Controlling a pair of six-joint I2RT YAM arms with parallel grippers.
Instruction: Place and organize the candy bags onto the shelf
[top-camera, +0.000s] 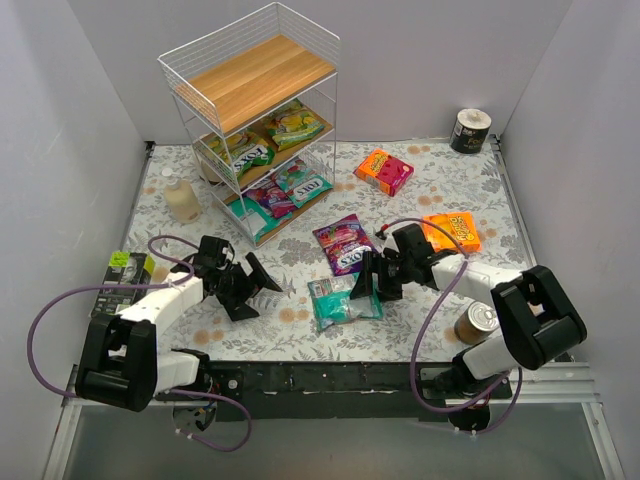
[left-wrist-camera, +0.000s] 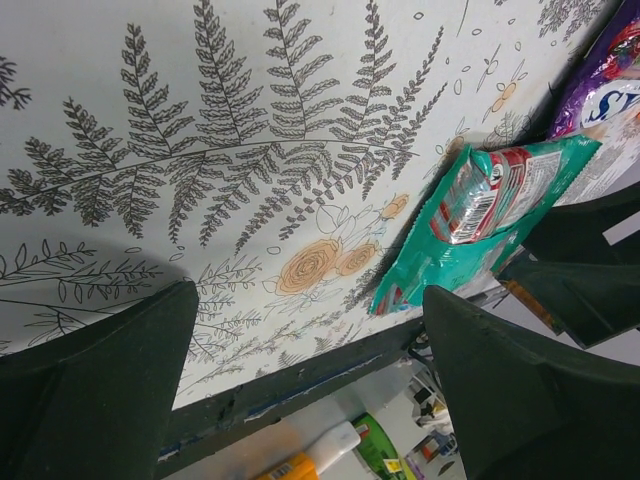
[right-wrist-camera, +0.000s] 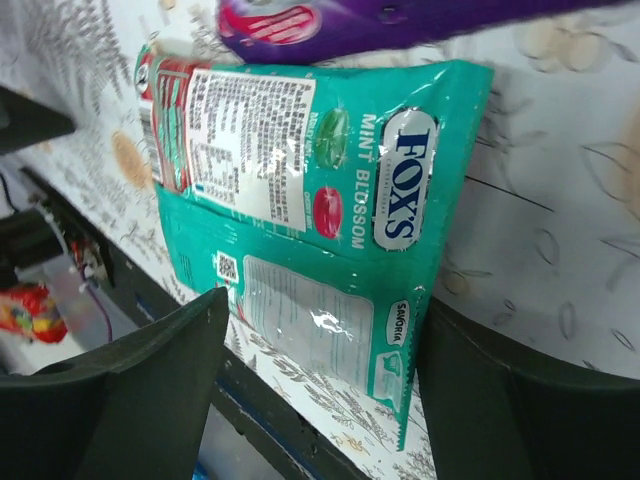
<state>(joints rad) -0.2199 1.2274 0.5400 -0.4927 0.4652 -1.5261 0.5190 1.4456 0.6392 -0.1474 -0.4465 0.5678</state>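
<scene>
A teal candy bag (top-camera: 343, 300) lies flat on the tabletop (top-camera: 440, 180). The right fingers (right-wrist-camera: 130, 400) stand wide apart at its right edge. The left fingers (left-wrist-camera: 90, 380), also apart and empty, hover left of it. The shelf (top-camera: 260, 75) stands well beyond it.

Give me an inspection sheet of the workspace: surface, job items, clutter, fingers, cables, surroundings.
Surface: table under a fern-and-flower print cloth.
Job's things: shelf with the top tier bare, yellow-green bags on the middle tier and more bags on the bottom tier. The purple bag and teal bag lie on the table.
Clutter: orange-pink box, orange pack, can, bottle, roll at the back right.
Grippers: left gripper has its fingers open and holds nothing. Right gripper has its fingers open either side of the teal bag.
Cables: purple cables loop off both arms.
Surroundings: plain grey walls.
</scene>
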